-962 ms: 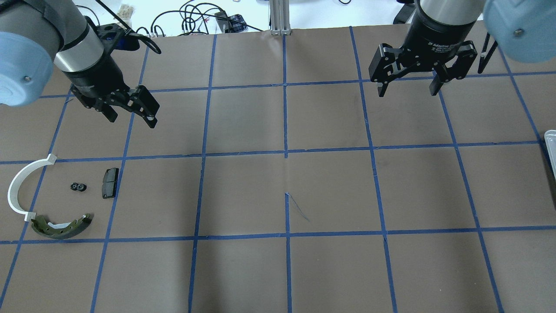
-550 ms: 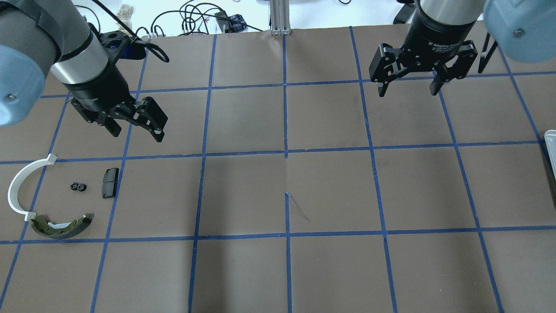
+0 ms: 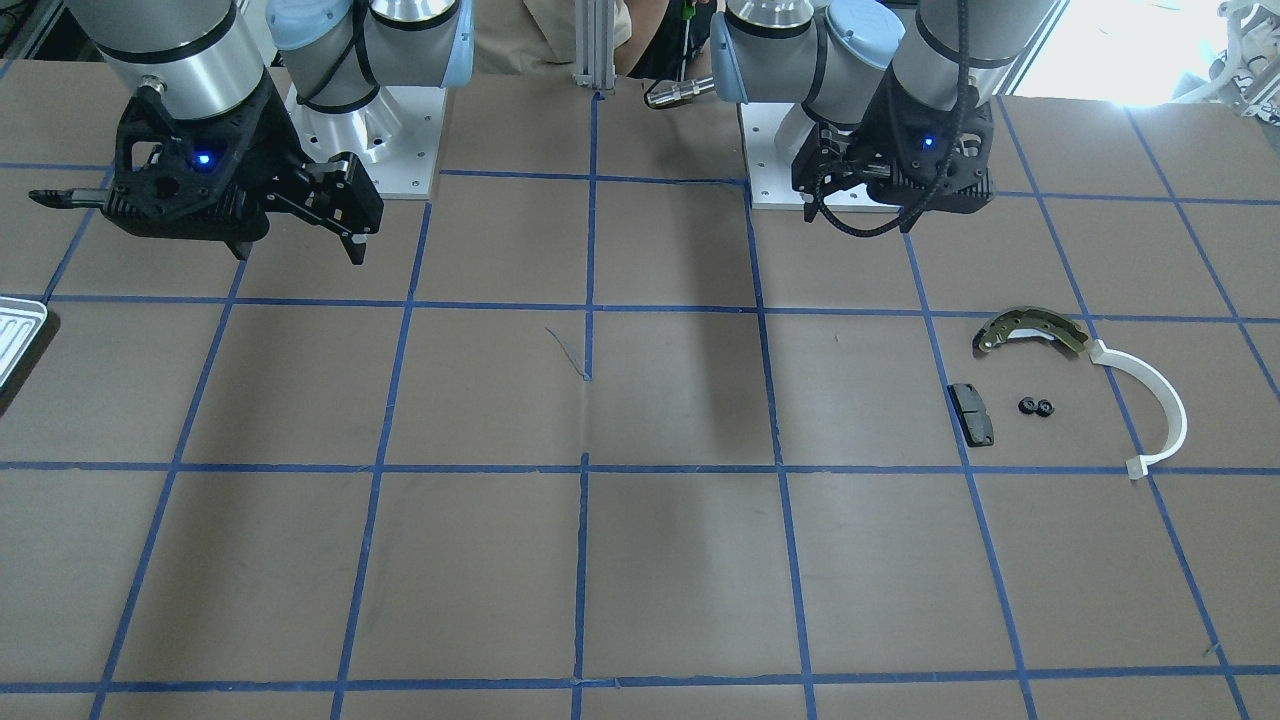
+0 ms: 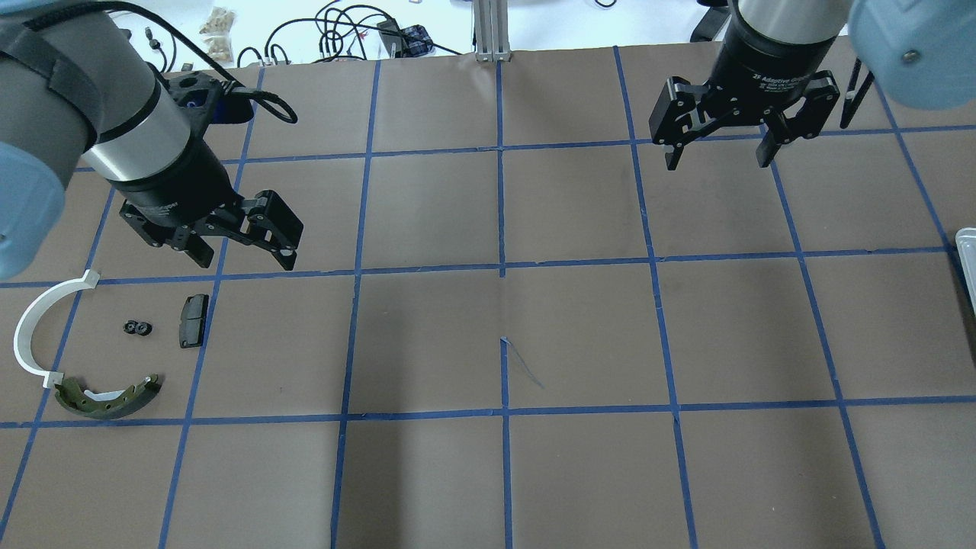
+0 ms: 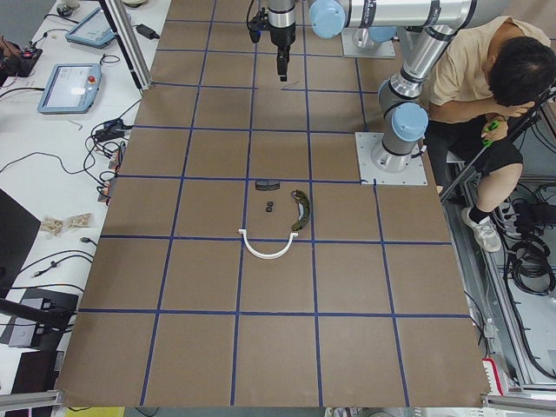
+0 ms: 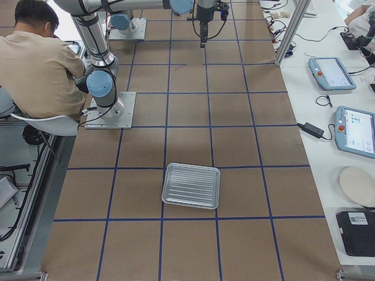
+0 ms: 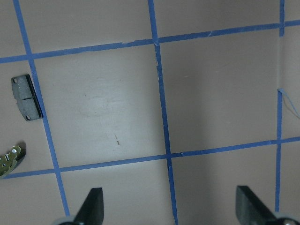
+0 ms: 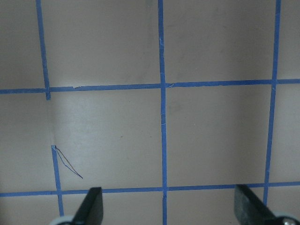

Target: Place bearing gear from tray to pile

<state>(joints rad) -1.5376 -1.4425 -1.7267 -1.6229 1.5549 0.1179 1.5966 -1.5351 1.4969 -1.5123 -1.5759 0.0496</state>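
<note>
The bearing gear (image 4: 138, 328), a small black part, lies on the table in the pile, also seen in the front view (image 3: 1037, 406). Around it lie the dark grey pad (image 4: 193, 321), the white arc (image 4: 34, 328) and the olive brake shoe (image 4: 107, 398). My left gripper (image 4: 245, 258) is open and empty, above the table just beyond and right of the pad; its wrist view shows the pad (image 7: 26, 97). My right gripper (image 4: 717, 162) is open and empty at the far right. The tray (image 6: 191, 185) holds nothing; only its corner (image 4: 967, 255) shows overhead.
Brown table with a blue tape grid. An aluminium post (image 4: 488, 30) and cables stand at the far edge. A person (image 6: 41, 64) sits behind the robot bases. Tablets (image 6: 354, 129) lie on the side bench.
My left gripper has moved nearer and slightly right, toward the pile, staying open. The right gripper and the parts have not moved.
</note>
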